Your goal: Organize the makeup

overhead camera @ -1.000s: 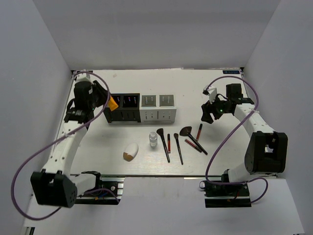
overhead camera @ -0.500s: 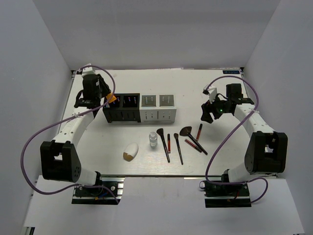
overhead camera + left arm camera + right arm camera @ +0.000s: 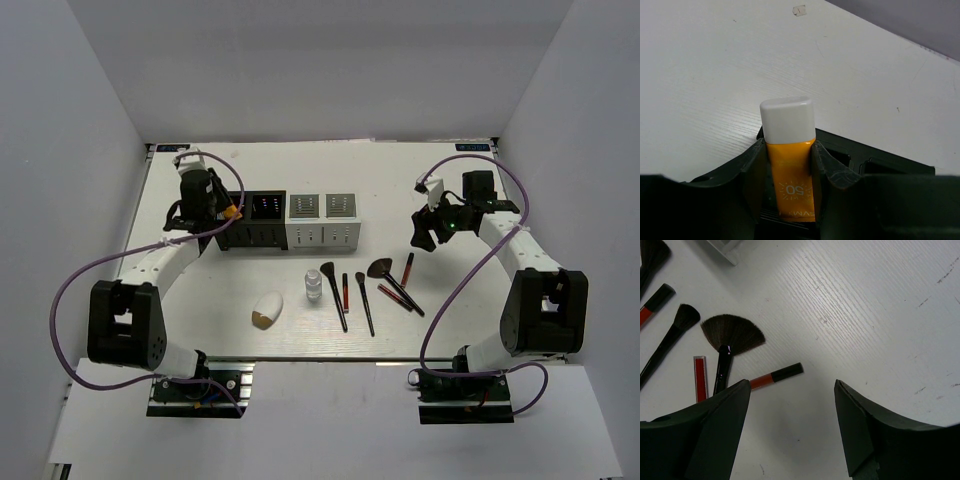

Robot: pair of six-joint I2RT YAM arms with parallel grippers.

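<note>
left gripper [image 3: 788, 146]: we see it closed partway on the orange tube [image 3: 790, 187], one finger on each side of the body, white cap sticking out past the tips
orange tube position: held over the left end of the black box [image 3: 250, 222]; we can't tell whether it touches the box
right gripper [image 3: 790, 390]: jaws spread wide with nothing between them, hanging above the table [image 3: 460, 300] well to the right of the black box
white box [image 3: 323, 222]: butted against the black box's right side
white oval [image 3: 267, 310]: lying in front of the black box, well apart from it
clear bottle [image 3: 314, 284]: upright, front-right of the black box
black brushes [image 3: 336, 298]: three lying flat, front-right of the black box, beyond the bottle
red sticks [image 3: 345, 292]: three lying among the brushes, farther from the black box than the bottle
</note>
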